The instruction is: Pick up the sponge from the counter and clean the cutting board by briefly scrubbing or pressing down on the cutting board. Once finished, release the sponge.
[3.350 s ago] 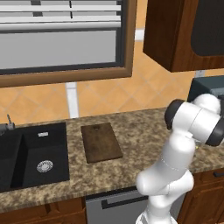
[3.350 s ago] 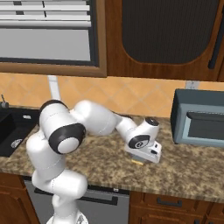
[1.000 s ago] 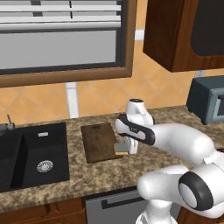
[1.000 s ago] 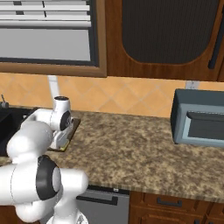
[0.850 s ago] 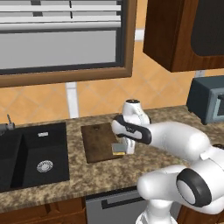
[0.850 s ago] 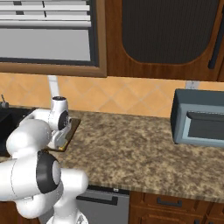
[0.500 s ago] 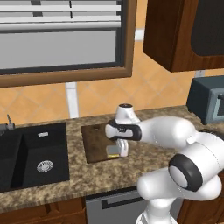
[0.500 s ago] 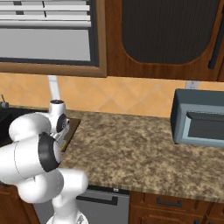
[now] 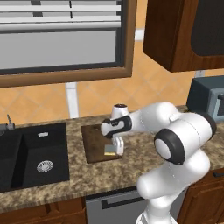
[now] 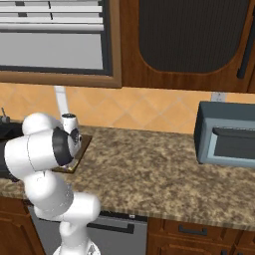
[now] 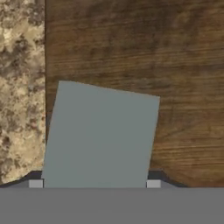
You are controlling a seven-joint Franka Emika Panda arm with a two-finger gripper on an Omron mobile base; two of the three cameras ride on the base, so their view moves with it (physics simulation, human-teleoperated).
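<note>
A simulated kitchen: a speckled granite counter (image 9: pixel 52 183) runs under a window, with wood cabinets above. At far left sits the black sink (image 9: pixel 30 153). Next to it lies the board (image 9: pixel 94 142), dark brown and flat on the stone. The sponge (image 9: pixel 110 150) sits at the board's near right corner, yellow layer down; in the hand view its grey top (image 11: pixel 100 135) lies over the wood grain, close to the board's edge and the granite beside it. The gripper (image 9: pixel 118 146) points down right over it, and the fingers (image 11: pixel 153 183) flank the sponge on both sides, apparently clamped on it. Further right the white arm bends back to its base, and a microwave (image 10: pixel 224 139) stands at the counter's far end.

By my reading, the scrubbing step is in hand: the sponge is on or just above the board. Next comes a short press or rub, kept inward from the edge so the sponge stays on wood, then opening the fingers to let it go.
</note>
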